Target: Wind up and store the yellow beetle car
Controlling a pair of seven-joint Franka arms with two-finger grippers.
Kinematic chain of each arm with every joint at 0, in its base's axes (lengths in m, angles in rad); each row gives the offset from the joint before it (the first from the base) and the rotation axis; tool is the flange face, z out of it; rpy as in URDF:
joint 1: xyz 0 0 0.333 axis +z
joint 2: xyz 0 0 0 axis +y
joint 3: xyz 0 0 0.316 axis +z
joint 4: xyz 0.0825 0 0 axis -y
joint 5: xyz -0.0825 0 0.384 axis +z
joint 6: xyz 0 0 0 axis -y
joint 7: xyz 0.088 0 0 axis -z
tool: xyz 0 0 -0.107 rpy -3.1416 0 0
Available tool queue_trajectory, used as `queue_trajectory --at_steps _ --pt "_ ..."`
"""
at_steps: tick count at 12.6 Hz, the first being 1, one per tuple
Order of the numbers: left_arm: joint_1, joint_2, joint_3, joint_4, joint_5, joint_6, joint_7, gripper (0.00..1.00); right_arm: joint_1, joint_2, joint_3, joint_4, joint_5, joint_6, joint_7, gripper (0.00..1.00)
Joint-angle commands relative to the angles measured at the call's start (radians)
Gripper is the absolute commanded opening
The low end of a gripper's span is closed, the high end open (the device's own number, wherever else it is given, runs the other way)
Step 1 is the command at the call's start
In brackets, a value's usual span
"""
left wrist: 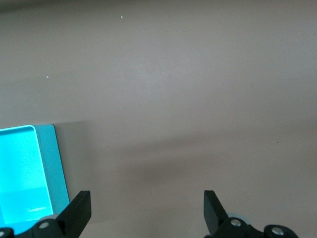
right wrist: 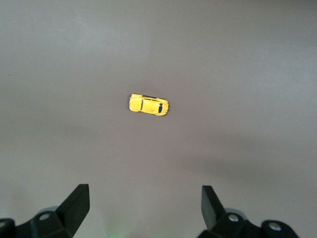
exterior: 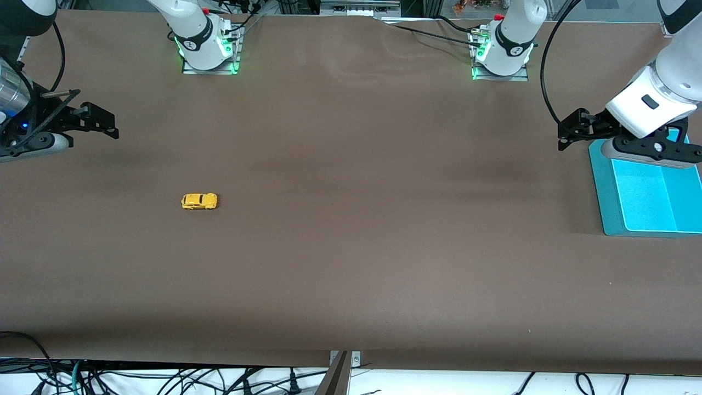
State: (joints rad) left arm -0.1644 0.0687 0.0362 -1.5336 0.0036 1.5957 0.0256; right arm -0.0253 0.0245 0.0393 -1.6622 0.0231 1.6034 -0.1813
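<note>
The yellow beetle car (exterior: 199, 201) stands alone on the brown table, toward the right arm's end; it also shows in the right wrist view (right wrist: 148, 104), with nothing touching it. My right gripper (exterior: 104, 122) hangs open and empty over the table's edge at the right arm's end, well apart from the car, and its black fingers (right wrist: 77, 201) frame bare table. My left gripper (exterior: 567, 134) is open and empty over the table beside the teal tray, its fingers (left wrist: 79, 208) spread wide.
A teal tray (exterior: 603, 186) with a lighter inside lies at the left arm's end of the table; its corner shows in the left wrist view (left wrist: 57, 163). Both arm bases (exterior: 208, 49) stand along the table's back edge. Cables hang below the front edge.
</note>
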Motion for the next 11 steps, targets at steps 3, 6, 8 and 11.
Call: queue_trajectory --at_steps 3,6,8,11 --pt "-0.001 0.006 0.001 0.024 -0.002 -0.016 -0.007 1.00 -0.004 -0.008 0.005 -0.001 0.000 -0.013 0.005 1.00" --pt "-0.001 0.006 0.001 0.024 -0.002 -0.017 -0.007 1.00 -0.004 -0.008 0.005 -0.001 0.000 -0.016 0.003 1.00" --pt "-0.001 0.006 0.001 0.024 -0.002 -0.016 -0.007 1.00 -0.004 -0.008 0.005 -0.002 0.000 -0.017 0.003 1.00" --pt "-0.001 0.006 -0.001 0.024 -0.002 -0.016 -0.009 1.00 -0.004 -0.008 0.007 -0.049 0.000 0.006 -0.003 1.00"
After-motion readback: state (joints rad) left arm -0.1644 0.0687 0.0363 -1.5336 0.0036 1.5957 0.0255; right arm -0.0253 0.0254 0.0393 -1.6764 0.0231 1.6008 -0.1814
